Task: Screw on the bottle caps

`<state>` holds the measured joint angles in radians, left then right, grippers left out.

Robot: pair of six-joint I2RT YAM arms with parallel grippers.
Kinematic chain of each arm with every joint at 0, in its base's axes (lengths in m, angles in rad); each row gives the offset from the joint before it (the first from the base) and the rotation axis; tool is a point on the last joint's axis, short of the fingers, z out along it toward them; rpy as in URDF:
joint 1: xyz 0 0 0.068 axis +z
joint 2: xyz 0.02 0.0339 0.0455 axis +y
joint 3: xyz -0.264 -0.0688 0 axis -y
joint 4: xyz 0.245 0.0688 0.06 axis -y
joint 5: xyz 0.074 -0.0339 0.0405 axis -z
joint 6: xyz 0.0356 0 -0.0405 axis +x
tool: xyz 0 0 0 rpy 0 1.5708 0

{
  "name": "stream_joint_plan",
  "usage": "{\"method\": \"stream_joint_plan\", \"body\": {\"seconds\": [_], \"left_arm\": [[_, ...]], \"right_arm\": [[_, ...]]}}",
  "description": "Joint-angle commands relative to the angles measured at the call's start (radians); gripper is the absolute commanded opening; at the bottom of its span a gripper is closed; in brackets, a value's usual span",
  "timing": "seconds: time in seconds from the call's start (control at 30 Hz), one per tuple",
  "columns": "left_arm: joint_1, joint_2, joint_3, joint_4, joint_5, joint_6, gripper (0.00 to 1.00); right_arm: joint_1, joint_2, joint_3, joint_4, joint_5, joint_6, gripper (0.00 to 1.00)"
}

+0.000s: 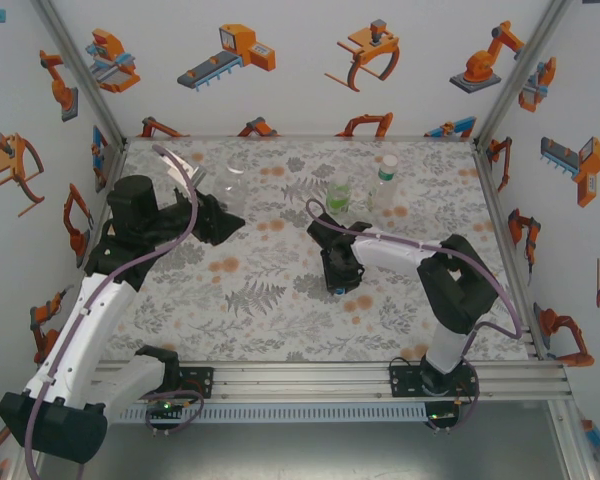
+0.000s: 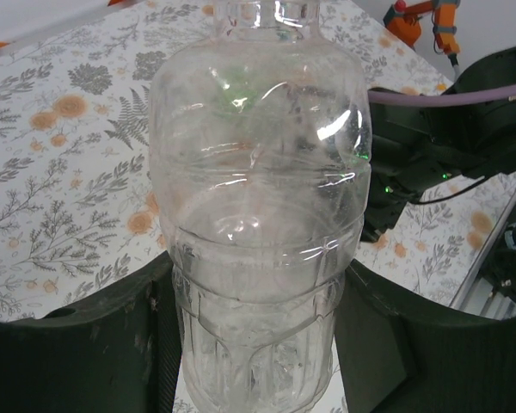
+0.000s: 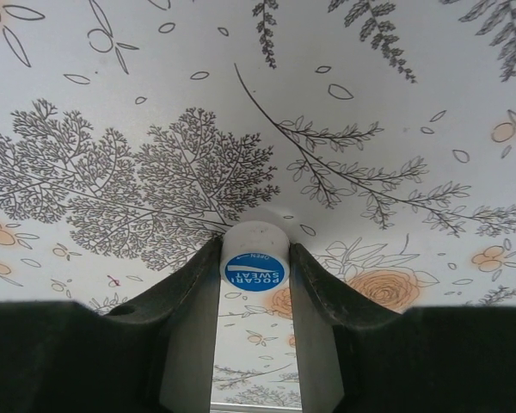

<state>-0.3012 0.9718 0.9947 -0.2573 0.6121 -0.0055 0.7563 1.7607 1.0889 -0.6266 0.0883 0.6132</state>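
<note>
My left gripper point(image 2: 258, 344) is shut on the lower body of the plain clear bottle point(image 2: 258, 172), whose neck point(image 2: 267, 10) is open and uncapped. From above, that bottle point(image 1: 228, 178) is held up at the back left, with the left gripper point(image 1: 223, 213) at it. My right gripper point(image 3: 254, 258) is shut on a white cap point(image 3: 254, 245) with a blue round label, right down at the floral table. In the top view the right gripper point(image 1: 337, 286) points down mid-table. The green-tinted bottle point(image 1: 338, 195) and the bottle with the green label band point(image 1: 383, 185), white-capped, stand upright behind it.
The table point(image 1: 260, 300) has a floral cover, with printed walls on three sides. The right arm's dark body point(image 2: 430, 155) lies just right of the held bottle in the left wrist view. The aluminium rail point(image 1: 310, 375) runs along the near edge.
</note>
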Motion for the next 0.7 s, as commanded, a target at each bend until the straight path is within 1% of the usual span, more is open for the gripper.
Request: {"method": "stream_joint_plan", "body": {"seconds": [0.0,0.1,0.27,0.37,0.47,0.67], "left_arm": [[-0.029,0.018,0.025,-0.06,0.046,0.092,0.1],[-0.062,0.04,0.039,-0.127,0.042,0.161,0.1],[-0.114,0.08,0.063,-0.221,0.056,0.262,0.1],[-0.151,0.087,0.076,-0.265,0.058,0.332,0.1],[-0.191,0.073,0.074,-0.279,0.057,0.4,0.1],[-0.235,0.045,0.082,-0.301,0.037,0.489,0.09]], "right_arm": [[0.003,-0.065,0.016,-0.037,0.037,-0.039,0.3],[0.002,-0.114,0.027,-0.033,0.014,-0.064,0.27],[-0.002,-0.192,0.067,-0.018,-0.072,-0.128,0.22],[-0.012,-0.251,0.079,0.012,-0.129,-0.159,0.21],[-0.037,-0.33,0.064,0.094,-0.239,-0.181,0.21],[-0.06,-0.528,0.009,0.316,-0.393,-0.278,0.17]]}}
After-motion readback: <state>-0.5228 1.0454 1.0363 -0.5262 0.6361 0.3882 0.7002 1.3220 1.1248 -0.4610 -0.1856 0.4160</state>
